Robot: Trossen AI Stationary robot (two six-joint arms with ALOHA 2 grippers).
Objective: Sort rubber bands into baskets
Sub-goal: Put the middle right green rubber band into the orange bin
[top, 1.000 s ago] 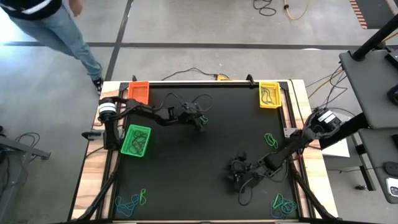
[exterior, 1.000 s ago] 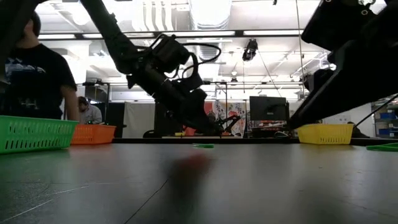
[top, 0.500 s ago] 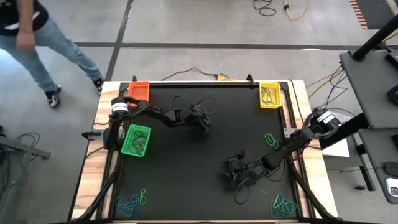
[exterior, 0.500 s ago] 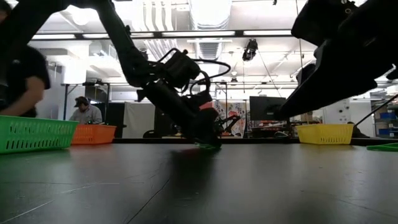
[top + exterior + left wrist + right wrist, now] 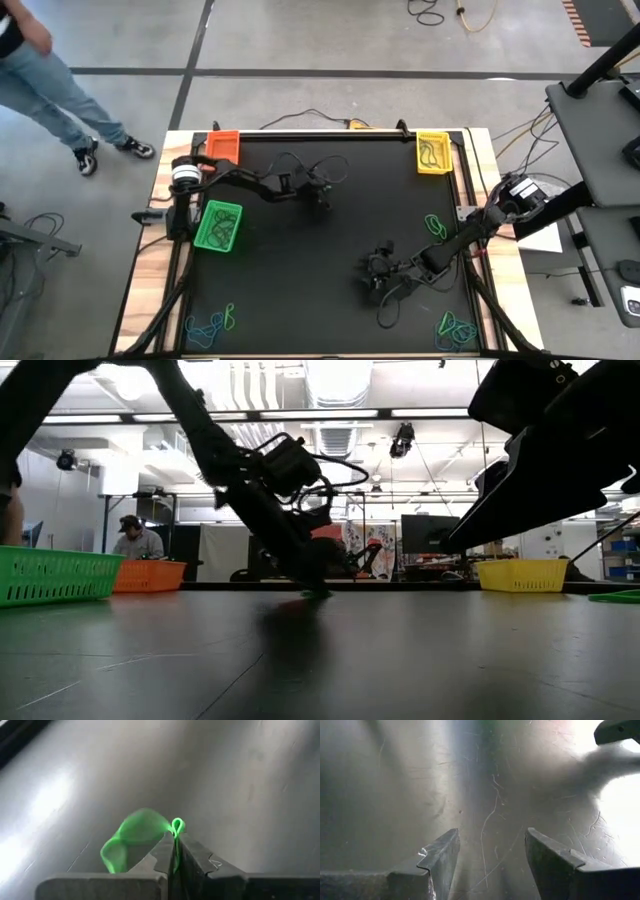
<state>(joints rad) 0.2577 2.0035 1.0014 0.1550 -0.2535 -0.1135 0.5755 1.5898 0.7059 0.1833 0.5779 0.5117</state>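
I have a bright green rubber band (image 5: 135, 840) pinched in the left gripper (image 5: 175, 847): in the left wrist view the two fingers are pressed flat together with a small loop of the band poking out above the tips and the rest ballooning off to one side. From above, that gripper (image 5: 322, 197) sits on the black mat (image 5: 330, 250) in the upper middle of the table, well apart from all three baskets.

The pinch catches only a thin part of the band, so I judge the lift should be slow and straight up, with no twist, to keep the elastic from snapping out. A green band most likely belongs in the green basket (image 5: 218, 226), which lies near the left arm's base and already holds some bands. I would carry it high enough to clear the basket wall before letting go.

The orange basket (image 5: 224, 148) sits at the far left corner and the yellow basket (image 5: 433, 152) at the far right. More bands wait in clumps: a blue and green pile (image 5: 212, 322) at the near left corner, a green pile (image 5: 455, 327) at the near right, and a few green loops (image 5: 436, 225) by the right edge.

The right gripper (image 5: 378, 278) hangs low over bare mat in the lower middle, its fingers spread wide with nothing between them, clear of my path. A person's legs (image 5: 60, 95) show on the floor beyond the far left corner.
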